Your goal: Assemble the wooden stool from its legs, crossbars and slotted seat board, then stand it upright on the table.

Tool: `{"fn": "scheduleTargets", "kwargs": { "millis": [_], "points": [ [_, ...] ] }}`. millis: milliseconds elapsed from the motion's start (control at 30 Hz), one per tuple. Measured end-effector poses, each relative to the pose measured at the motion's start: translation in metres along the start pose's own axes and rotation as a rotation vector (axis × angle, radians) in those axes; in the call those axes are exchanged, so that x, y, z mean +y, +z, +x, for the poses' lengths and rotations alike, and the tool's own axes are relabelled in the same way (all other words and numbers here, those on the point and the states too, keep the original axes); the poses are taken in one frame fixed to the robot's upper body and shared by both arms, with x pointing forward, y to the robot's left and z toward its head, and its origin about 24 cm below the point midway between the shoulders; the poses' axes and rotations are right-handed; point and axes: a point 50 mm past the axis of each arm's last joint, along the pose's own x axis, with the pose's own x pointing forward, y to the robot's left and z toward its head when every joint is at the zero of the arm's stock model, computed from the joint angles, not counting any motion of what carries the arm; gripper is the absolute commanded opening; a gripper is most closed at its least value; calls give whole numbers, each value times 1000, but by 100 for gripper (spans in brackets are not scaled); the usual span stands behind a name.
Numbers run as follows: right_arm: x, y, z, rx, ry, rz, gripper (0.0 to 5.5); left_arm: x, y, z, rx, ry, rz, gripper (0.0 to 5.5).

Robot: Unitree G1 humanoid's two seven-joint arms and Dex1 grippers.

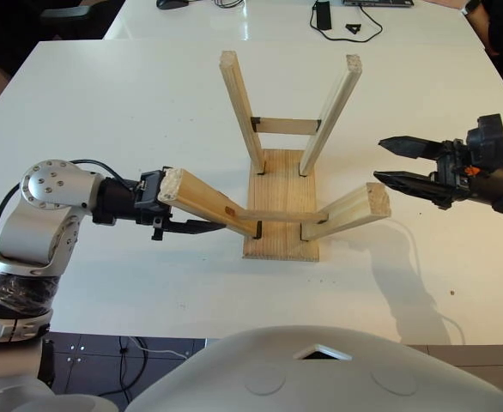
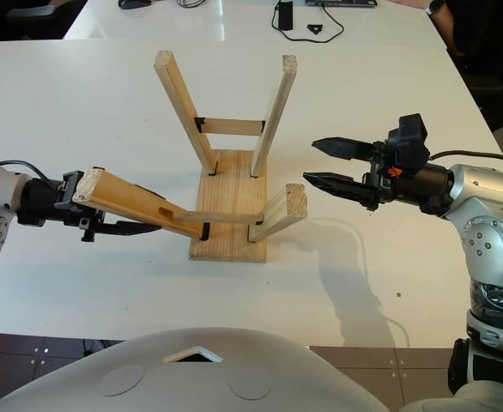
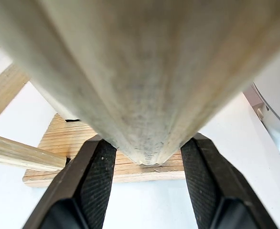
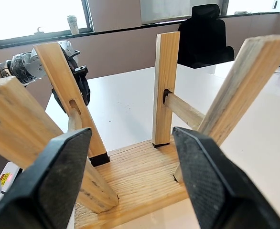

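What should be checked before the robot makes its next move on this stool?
1. All four legs slotted into seat board: not ok.
2. Seating of far crossbar: ok.
3. Seating of near crossbar: not ok.
4. Open right gripper clear of near right leg: ok.
5. Hold of left gripper on near left leg: ok.
6. Standing upright: not ok; board lies flat, legs up.

Pale square-section wooden legs [image 1: 241, 107] [image 1: 330, 112] [image 1: 209, 206] [image 1: 346, 212]: four. Thin wooden crossbars [image 1: 284, 125] [image 1: 273, 216] between leg pairs: two. Solid rectangular wooden seat board [image 1: 277, 246]: one. Black two-finger grippers: two, left gripper [image 1: 202, 221] and right gripper [image 1: 380, 160]. White tables [image 1: 106, 112] [image 1: 260, 21]: two, near and far. Small black oblong device [image 1: 322, 14] on far table: one. Black office chair [image 4: 204, 28]: one.
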Motion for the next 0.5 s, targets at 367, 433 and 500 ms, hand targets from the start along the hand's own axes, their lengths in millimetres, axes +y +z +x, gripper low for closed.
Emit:
{"fn": "scheduleTargets", "kwargs": {
  "millis": [367, 433, 500],
  "points": [
    [4, -3, 3, 9, -7, -2, 312, 4, -3, 4, 25, -31, -28, 204],
    [5, -6, 4, 15, -7, 7, 312, 6, -1, 8, 33, -47, -15, 204],
    [7, -8, 5, 17, -5, 13, 312, 7, 1, 12, 34, -58, -5, 204]
  ]
}}
